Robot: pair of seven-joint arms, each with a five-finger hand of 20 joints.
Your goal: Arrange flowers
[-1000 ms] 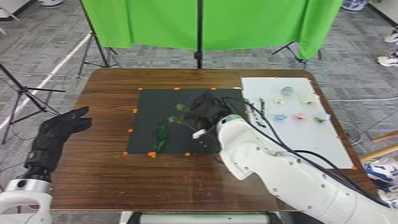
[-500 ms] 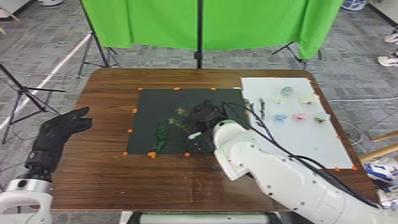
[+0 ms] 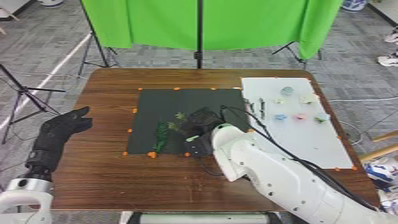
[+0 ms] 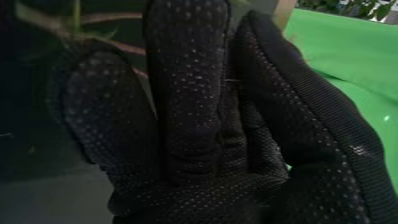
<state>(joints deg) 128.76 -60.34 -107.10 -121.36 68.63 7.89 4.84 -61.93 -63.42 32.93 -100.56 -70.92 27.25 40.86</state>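
Right robot hand (image 3: 202,121), fingers mostly closed, over black mat (image 3: 158,102); grip on stem (image 4: 76,14) indeterminable. Leafy sprig (image 3: 162,135) lies to its left, flowers (image 3: 300,117) to its right. Left robot hand (image 3: 60,127): fingers relaxed.

Green curtain (image 3: 151,25), top centre; black pole (image 3: 200,32), upright before it; black tripod (image 3: 25,90), left edge; grey floor (image 3: 155,59), behind brown tabletop (image 3: 115,180).
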